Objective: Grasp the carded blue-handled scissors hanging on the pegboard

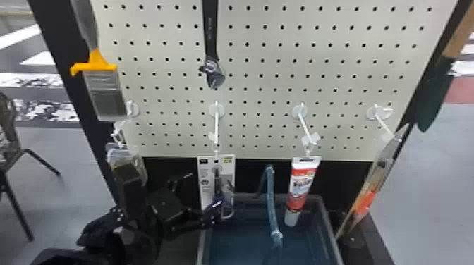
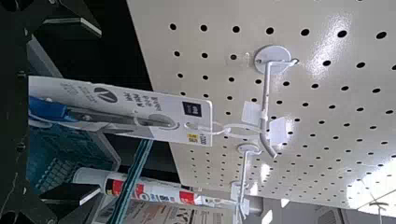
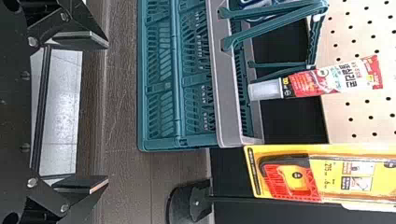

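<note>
Carded blue-handled scissors (image 1: 228, 176) hang at the lower centre of the head view, on a white hook (image 1: 216, 123) of the pale pegboard (image 1: 261, 53). That board fills the upper middle of the frame, with a black panel below it and a basket (image 1: 328, 225) at lower centre to lower right. Grey floor (image 1: 74, 158) spreads down both sides, and part of a chair (image 1: 7, 144) stands at the left edge. The right wrist view has a wood-grain surface (image 3: 126, 93) beside the basket.

The scissors' long axis runs close to upright along the card, blades up toward the hook, blue handles down.

At lower left in the head view, the left gripper (image 1: 205, 189) comes in with its jaws spread wide, gripping nothing; its wrist view puts the card between them. The right gripper (image 3: 107, 113), in its own wrist view, also has its jaws wide apart and empty.

One left finger crosses the handles in the head view, so their outline is hard to make out. The card's handle end runs out of sight behind the gripper body in the left wrist view. The top edge cuts off the wrench (image 1: 211, 38) and the paintbrush (image 1: 105, 95).
</note>
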`<state>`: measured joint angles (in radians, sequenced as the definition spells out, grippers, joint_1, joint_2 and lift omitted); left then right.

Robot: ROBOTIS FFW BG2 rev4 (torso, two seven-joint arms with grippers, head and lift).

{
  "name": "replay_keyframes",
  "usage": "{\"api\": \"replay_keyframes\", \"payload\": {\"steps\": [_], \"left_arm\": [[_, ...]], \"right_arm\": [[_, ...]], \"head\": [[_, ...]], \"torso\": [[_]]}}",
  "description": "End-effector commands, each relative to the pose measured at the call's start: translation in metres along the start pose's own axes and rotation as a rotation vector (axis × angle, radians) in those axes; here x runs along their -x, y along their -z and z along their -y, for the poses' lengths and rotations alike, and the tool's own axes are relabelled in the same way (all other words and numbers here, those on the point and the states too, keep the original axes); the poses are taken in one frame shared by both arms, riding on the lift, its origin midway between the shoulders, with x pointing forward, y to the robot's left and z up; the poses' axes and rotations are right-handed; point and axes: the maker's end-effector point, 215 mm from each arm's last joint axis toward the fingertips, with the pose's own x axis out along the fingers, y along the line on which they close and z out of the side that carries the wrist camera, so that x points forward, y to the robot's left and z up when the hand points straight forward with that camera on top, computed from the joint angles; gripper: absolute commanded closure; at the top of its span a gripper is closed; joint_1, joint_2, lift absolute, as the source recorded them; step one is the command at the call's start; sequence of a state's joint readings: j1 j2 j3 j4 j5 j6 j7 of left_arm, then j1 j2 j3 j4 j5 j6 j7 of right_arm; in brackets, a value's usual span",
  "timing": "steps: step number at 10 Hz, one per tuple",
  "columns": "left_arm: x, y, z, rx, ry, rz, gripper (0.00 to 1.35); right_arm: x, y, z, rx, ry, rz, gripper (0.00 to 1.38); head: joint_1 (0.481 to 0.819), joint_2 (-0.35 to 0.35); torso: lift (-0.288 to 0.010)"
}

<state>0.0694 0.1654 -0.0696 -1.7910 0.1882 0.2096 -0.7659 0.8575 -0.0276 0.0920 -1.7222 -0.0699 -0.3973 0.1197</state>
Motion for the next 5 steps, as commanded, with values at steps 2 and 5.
{"api": "replay_keyframes", "payload": {"steps": [2,5], "left_arm": [[-0.018,-0.004,0.002,0.018,0.080,-0.016,0.14],[-0.034,-0.018,0.026,0.035,0.184,-0.011,0.14]], "right_arm": [[-0.001,0.000,-0.001,-0.002,-0.002,0.000,0.26],[0.000,0.005,-0.002,-0.007,-0.005,-0.009,0.26]], "head": [[0.549,0.000],[0.549,0.000]], "torso": [[-0.100],[-0.100]]}}
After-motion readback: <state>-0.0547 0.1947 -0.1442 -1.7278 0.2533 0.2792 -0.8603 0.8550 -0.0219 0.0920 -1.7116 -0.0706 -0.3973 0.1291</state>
